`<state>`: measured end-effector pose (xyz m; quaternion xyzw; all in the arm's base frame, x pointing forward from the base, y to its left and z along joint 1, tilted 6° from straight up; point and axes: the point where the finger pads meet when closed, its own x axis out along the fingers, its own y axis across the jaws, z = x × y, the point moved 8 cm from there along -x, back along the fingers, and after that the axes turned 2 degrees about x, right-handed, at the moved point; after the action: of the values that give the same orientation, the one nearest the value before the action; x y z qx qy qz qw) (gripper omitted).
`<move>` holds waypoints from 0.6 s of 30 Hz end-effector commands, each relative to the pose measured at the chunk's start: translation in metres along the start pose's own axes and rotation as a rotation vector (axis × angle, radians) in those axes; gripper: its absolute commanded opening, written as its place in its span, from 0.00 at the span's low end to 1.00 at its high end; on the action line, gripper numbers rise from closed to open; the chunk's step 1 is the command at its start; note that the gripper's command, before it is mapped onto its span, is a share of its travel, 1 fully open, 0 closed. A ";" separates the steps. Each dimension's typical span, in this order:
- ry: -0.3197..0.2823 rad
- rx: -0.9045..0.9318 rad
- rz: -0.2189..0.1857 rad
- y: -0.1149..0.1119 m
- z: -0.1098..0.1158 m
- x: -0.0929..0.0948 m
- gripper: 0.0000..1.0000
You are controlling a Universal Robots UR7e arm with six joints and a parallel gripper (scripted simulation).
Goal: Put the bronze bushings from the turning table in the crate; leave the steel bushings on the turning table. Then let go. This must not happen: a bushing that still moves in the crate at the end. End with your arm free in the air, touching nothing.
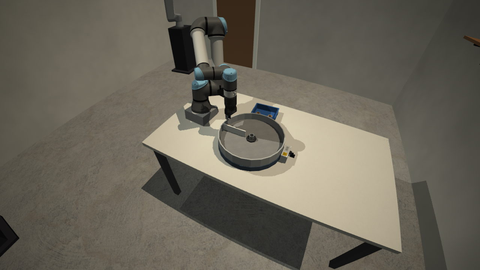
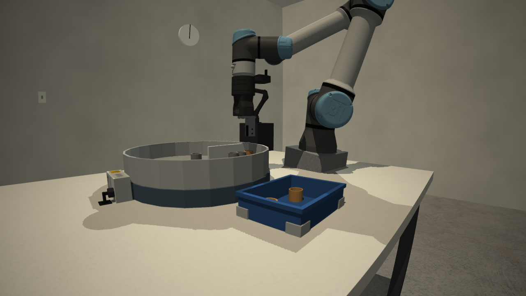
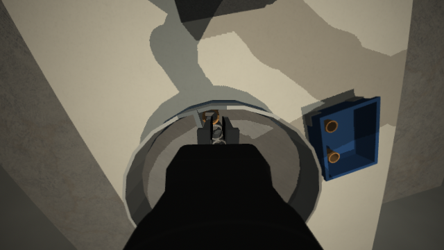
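wrist view shows one bronze bushing and two steel bushings in a row on the turning table, by the fence. top view mostly hides that row; exterior view shows just the upper parts over the near rim. door shows only in top view, wall clock only in exterior.

table ring is pale grey, faceted, on a dark blue base; fence is a flat thin plate. hub in the middle is round and grey. crate is blue, rectangular, grey blocks at its outer corners. inside it, two hollow bronze cylinders, the one at right in exterior view upright. crate sits near the turning table, left of camera-side exterior view it's at right.

gripper points down above the bushing row, fingers part-spread, nothing pinched, apart from the ring.
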<state>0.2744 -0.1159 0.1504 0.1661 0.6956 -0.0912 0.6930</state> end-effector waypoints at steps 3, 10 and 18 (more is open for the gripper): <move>-0.001 -0.002 0.000 -0.001 0.000 0.007 0.40; 0.000 -0.005 0.000 -0.001 0.000 0.018 0.40; 0.000 -0.005 0.000 -0.001 0.000 0.018 0.40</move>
<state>0.2742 -0.1151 0.1324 0.1647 0.6961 -0.0892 0.6931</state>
